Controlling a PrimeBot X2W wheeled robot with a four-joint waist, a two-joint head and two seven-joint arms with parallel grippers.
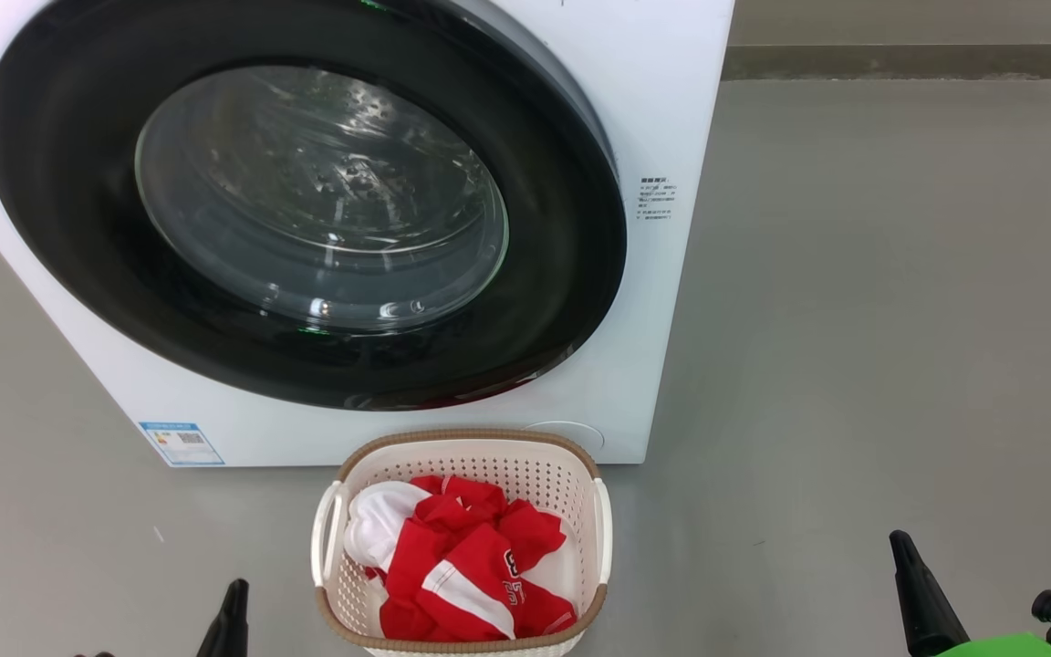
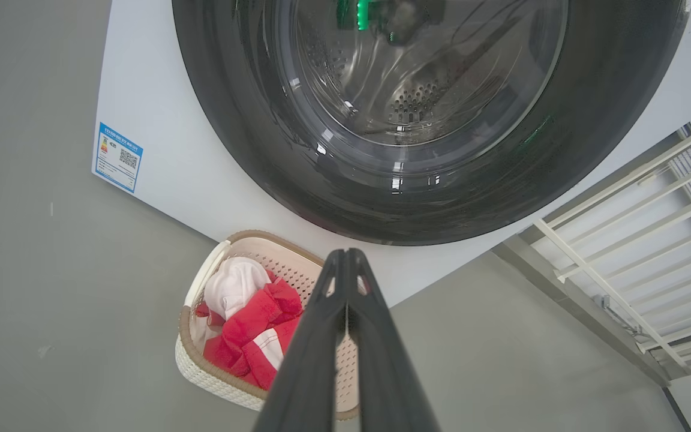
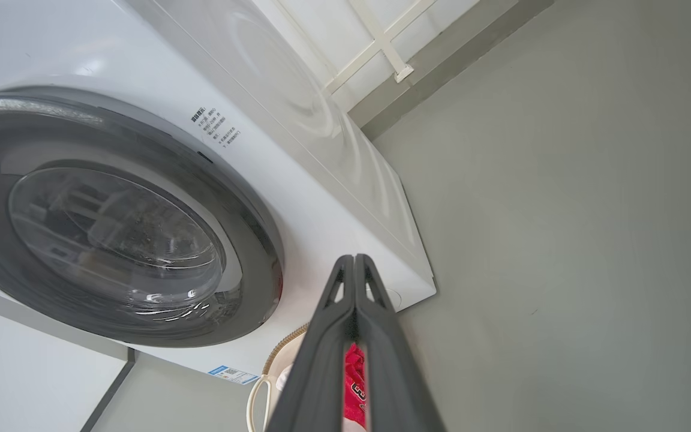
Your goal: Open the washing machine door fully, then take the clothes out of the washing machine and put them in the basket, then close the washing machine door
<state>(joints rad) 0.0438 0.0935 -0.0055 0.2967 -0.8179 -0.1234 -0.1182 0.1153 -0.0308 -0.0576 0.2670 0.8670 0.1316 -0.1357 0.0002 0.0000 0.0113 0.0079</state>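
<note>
Clothes (image 1: 466, 570), red and white, lay heaped in the basket (image 1: 466, 436), which stood on the floor (image 1: 854, 319) just in front of the washing machine (image 1: 671, 109). We saw the washing machine door (image 1: 60, 201) closed. Our left gripper (image 1: 237, 589) and right gripper (image 1: 898, 543) hung nearer to us, either side of the basket, each pressed together and empty.

i see plain grey floor (image 3: 561, 240) right of the right gripper (image 3: 354, 258); up-right of the left gripper (image 2: 345, 253), a white slatted railing (image 2: 621, 240) above a grey kerb (image 2: 573, 303).
</note>
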